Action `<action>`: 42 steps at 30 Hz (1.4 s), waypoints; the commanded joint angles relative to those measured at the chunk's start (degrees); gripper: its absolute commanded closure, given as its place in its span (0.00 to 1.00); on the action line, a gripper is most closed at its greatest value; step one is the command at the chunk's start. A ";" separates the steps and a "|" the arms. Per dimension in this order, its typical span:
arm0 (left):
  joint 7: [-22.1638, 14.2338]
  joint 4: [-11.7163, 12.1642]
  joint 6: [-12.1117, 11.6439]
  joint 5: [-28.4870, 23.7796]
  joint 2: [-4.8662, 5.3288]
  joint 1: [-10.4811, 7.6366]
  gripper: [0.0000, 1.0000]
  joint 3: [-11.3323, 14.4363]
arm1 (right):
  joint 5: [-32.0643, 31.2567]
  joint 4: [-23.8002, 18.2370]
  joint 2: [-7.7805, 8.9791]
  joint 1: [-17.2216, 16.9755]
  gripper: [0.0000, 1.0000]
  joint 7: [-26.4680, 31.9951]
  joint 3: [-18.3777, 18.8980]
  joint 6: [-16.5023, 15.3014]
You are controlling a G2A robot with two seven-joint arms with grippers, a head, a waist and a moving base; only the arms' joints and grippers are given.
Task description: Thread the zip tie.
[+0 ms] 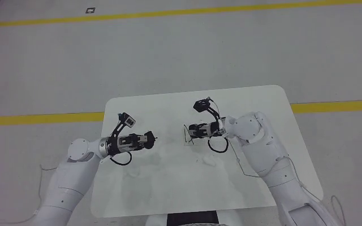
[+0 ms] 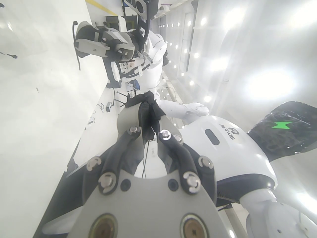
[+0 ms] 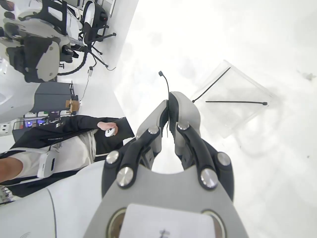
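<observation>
Well inboard, right gripper (image 3: 169, 98) pinches zip tie (image 3: 166, 82) (table (image 1: 254, 101) edges well apart).

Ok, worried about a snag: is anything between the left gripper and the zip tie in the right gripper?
Nothing at gripper height: only the table, with the edge of a clear tray and a loose zip tie lying on it, shows between the left gripper and the zip tie pinched in the right gripper.

The zip tie (image 3: 165, 82) is thin, black and not looped. The right gripper (image 3: 169, 100) pinches it, and its small square head sticks out past the fingertips.
</observation>
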 commanded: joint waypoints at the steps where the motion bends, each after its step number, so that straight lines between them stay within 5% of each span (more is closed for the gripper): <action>1: 0.00 0.00 0.00 0.00 0.00 0.00 1.00 0.00 | -0.04 -0.02 0.00 0.00 1.00 -0.03 0.00 0.04; 11: 0.00 0.00 0.00 0.00 0.00 0.00 1.00 0.00 | 0.81 -0.22 -0.02 -0.47 1.00 -2.63 0.25 0.43; 14: 4.51 -1.70 0.00 4.12 -0.13 0.17 1.00 -0.24 | 3.62 -1.14 -0.04 -1.13 1.00 -8.31 0.90 0.78; 24: 13.86 -5.77 0.00 12.60 -2.71 1.11 1.00 -0.35 | 10.70 -5.29 -0.04 -6.98 1.00 -24.44 1.46 0.01; 32: 16.08 -4.89 0.00 12.01 -5.65 1.03 1.00 -2.01 | 13.03 -6.82 0.09 -9.80 1.00 -31.70 1.11 -1.62; 42: 16.90 -5.19 0.06 12.80 -5.88 1.00 1.00 -2.20 | 14.39 -7.12 -0.01 -10.14 1.00 -33.02 1.00 -1.43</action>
